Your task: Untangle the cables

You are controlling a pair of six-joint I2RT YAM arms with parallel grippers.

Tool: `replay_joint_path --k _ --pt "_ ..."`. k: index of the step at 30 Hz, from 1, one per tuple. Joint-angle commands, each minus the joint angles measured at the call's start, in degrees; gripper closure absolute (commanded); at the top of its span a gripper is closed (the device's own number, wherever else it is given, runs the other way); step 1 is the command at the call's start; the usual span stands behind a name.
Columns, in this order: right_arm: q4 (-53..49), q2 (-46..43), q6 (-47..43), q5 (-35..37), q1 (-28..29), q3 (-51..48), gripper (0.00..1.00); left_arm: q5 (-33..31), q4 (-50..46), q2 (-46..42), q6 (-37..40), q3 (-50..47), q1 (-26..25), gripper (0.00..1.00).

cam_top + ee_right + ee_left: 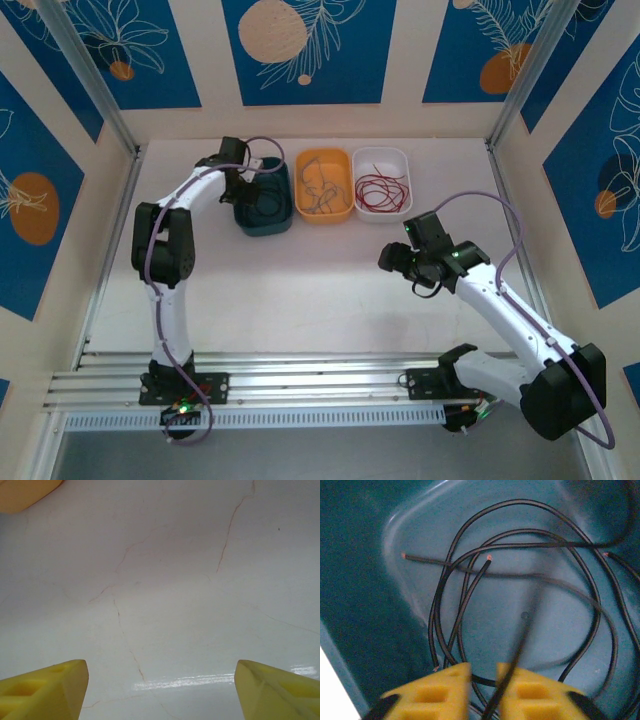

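The left gripper (pixel 483 692), fingers almost together about one blurred black cable (pixel 522 630), grip uncertain, hangs over the black cables (pixel 592 595) coiled in the teal bin (pixel 355 580) by the far edge of the tabletop (pixel 320 275), so draw slowly upward; the right gripper (pixel 160 687) gapes over the tabletop.

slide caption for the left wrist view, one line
left pincer nearly closed around one black cable above looped black cables in the teal bin

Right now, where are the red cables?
Top view: the red cables lie in the white bin, rightmost of the three at the table's far side, next to the orange bin.
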Motion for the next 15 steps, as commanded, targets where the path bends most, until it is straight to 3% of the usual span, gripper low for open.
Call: replay_joint_path --k 1,5,15 --pt "0.83 0.03 0.69 -0.79 -0.36 -0.74 0.23 0.29 -0.26 -1.52 -3.47 0.85 0.09 0.62" --pt "1.03 0.15 0.34 -0.86 -0.36 -0.39 0.23 2.22 1.42 -4.91 -5.74 -0.23 0.06 0.45" --pt "1.01 -0.05 -0.1 -0.61 -0.37 -0.15 0.23 5.43 3.45 -13.88 -10.19 -1.92 -0.25 0.18"
